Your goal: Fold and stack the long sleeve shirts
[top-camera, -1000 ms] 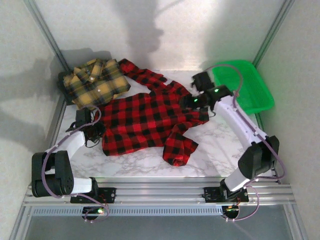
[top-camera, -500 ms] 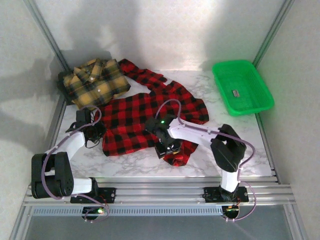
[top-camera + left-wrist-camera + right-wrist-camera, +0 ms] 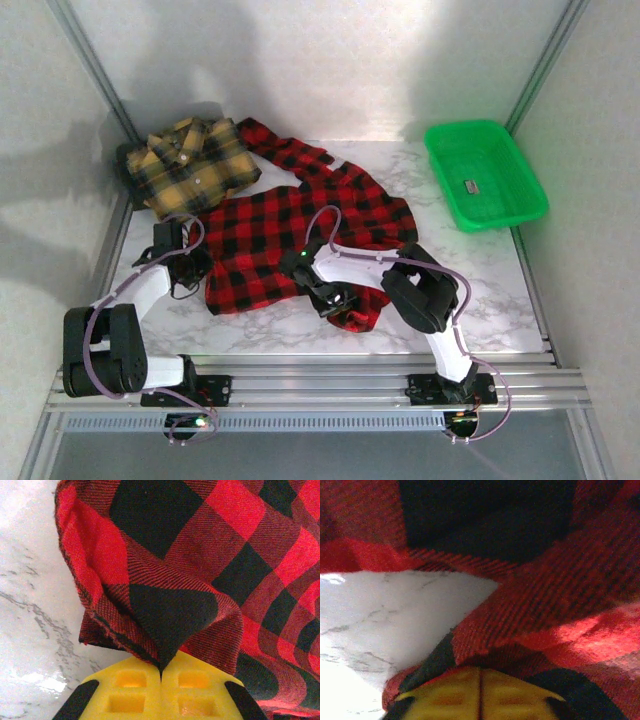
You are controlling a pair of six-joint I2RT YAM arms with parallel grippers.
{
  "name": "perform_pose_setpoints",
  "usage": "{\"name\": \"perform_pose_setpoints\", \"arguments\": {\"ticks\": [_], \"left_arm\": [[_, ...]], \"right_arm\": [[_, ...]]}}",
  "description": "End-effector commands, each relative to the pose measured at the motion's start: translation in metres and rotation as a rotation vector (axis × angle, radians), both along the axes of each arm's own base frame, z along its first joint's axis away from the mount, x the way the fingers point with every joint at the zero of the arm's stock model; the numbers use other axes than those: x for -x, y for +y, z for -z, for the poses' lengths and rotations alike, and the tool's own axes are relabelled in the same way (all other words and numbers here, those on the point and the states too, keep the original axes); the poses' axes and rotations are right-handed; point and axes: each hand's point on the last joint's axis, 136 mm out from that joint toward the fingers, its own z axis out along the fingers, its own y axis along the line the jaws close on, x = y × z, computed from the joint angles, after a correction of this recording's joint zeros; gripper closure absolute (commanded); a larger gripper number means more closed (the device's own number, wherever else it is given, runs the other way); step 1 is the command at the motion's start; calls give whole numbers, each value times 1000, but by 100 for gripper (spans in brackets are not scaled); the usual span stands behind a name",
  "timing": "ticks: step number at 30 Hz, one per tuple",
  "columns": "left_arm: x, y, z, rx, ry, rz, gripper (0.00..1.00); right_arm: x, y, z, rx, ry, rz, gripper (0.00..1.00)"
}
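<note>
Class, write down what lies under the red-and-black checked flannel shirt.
White marble-patterned tabletop runs under the edges of the red-and-black checked flannel shirt; whatever lies under its middle is hidden by the cloth.

I record a green rectangular plastic tray (image 3: 497, 152) at the far right of the white marble-patterned tabletop (image 3: 492, 262), holding one small dark flat object (image 3: 470, 186).

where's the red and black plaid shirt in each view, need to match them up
Top external: red-and-black shirt spread mid-picture, below and right of the yellow-and-black shirt.
Left wrist: shirt covers the top and right, a corner pinched in the left hand.
Right wrist: shirt across the top and right, pinched in the right hand.
Shared landmark: white marble tabletop, bare at left in both wrist views.
</note>
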Motion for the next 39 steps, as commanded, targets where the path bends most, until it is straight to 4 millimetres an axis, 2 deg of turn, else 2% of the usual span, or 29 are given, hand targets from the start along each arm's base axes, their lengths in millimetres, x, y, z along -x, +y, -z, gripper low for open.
{"name": "perform_pose_setpoints", "arguments": {"ticks": [1,4,6,8,9,11,12,13,15,17,19,23,25,29,30,32,34,35,37,39], "left_arm": [[4,0,-1,-10,2,28,100],[2,4,-4,-20,-2,33,100],[-2,9,-9,-35,-7,29,100],[-3,16,-13,-51,-6,21,100],[-5,19,-15,-61,-9,14,100],[-7,26,-19,-85,-16,3,100],[-8,28,-20,-92,-17,3,100],[-9,31,-22,-99,-22,1,100],[-12,33,-23,-102,-29,0,100],[-15,34,-25,-103,-39,-1,100],[-18,34,-27,-107,-54,-6,100],[-14,39,-28,-134,-56,-26,100],[-11,41,-26,-146,-56,-38,100],[-3,44,-15,-154,-31,-66,100],[-3,45,-14,-156,-32,-71,100],[-1,47,-11,-164,-29,-79,100],[-3,47,-13,-166,-38,-78,100],[-4,47,-13,-166,-41,-77,100],[-6,45,-16,-160,-58,-65,100],[-7,43,-17,-151,-71,-60,100]], "right_arm": [[-19,14,-31,-95,-97,31,100],[-34,46,-95,-356,-157,68,100],[-44,52,-151,-550,-226,112,100],[-51,39,-196,-703,-289,191,100],[-51,27,-211,-752,-312,238,100],[-48,-6,-232,-834,-365,341,100],[-44,-20,-235,-865,-380,382,100],[-38,-38,-233,-887,-390,434,100],[-24,-71,-217,-912,-399,559,100],[-6,-89,-194,-972,-381,657,100],[15,-99,-168,-1001,-340,712,100],[62,-114,-94,-971,-180,803,100],[84,-130,-65,-899,-142,834,100],[113,-153,-25,-816,-97,888,100],[116,-155,-22,-815,-90,889,98],[123,-162,-17,-775,-81,907,76],[124,-167,-21,-728,-88,900,53],[123,-173,-26,-679,-100,906,50],[110,-179,-52,-617,-161,876,45],[82,-179,-88,-565,-251,798,41]]}}
